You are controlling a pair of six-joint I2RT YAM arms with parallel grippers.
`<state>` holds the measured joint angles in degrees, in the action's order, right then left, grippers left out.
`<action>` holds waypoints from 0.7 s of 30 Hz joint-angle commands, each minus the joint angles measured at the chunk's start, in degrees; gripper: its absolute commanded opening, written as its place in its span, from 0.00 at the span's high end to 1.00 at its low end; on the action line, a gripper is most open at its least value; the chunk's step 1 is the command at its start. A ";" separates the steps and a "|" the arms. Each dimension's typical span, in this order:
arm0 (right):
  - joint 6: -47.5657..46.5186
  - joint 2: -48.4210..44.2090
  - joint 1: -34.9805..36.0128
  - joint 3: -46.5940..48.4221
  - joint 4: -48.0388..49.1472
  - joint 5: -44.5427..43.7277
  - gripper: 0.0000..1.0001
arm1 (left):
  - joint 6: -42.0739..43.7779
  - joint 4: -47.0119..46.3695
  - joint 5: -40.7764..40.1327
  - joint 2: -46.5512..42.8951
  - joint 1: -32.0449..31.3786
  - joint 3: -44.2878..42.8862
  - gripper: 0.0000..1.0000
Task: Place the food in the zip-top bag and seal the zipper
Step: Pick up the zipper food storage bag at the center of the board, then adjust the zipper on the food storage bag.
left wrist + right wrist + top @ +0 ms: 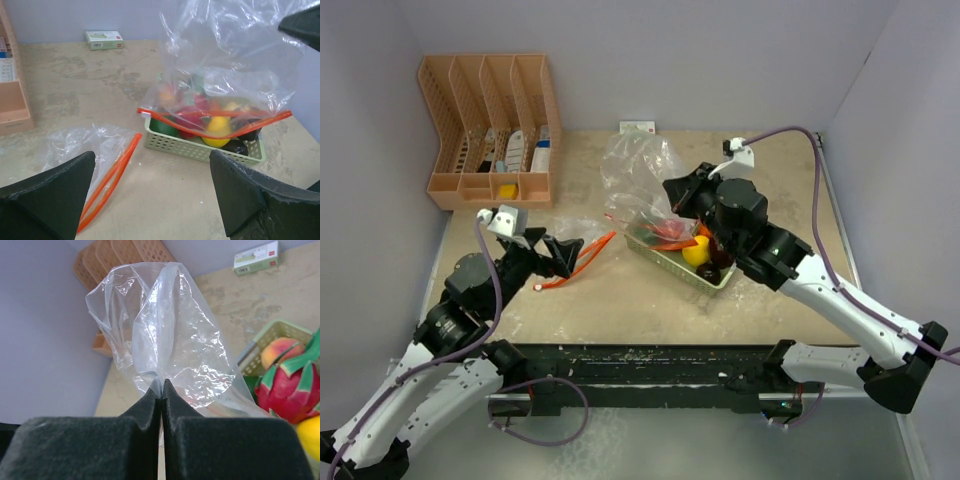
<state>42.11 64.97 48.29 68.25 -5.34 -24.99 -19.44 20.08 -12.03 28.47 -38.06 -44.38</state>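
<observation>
Pinching zip-top bag (170, 330) film, right tool (161, 390) clamped shut; bag hangs draped over food (287, 390) in green tray (200, 149) on desk (100, 90). Zipper (172, 120) sags crosswise straight ahead of left tool (152, 155), which gapes wide, empty. That tool looks nearer the mouth.

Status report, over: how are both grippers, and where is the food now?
Left gripper open, empty, near a second bag lying flat. Right gripper shut on zip-top bag, holding it up. Food in green tray, zipper draped across it.

Two white arms (850, 305) with black joints (740, 212), purple cables (820, 190) and black wedge-shaped fingers (47, 197)
</observation>
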 commanded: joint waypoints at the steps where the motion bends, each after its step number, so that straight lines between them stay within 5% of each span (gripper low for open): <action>1: 4.76 0.15 -0.13 4.38 6.52 -2.13 1.00 | 1.08 -14.39 6.56 1.23 -0.31 2.18 0.01; 9: 12.61 -1.50 -0.13 2.31 15.99 -1.76 1.00 | -1.87 -43.62 14.01 3.28 -0.33 18.80 0.01; 21: 15.26 -0.82 -0.11 4.97 21.60 4.41 1.00 | -8.19 -72.85 15.30 13.65 -0.30 27.04 0.01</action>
<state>54.85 64.49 48.29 71.31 10.39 -23.29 -23.53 -33.45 2.22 39.72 -38.06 -20.12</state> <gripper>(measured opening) 0.005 0.992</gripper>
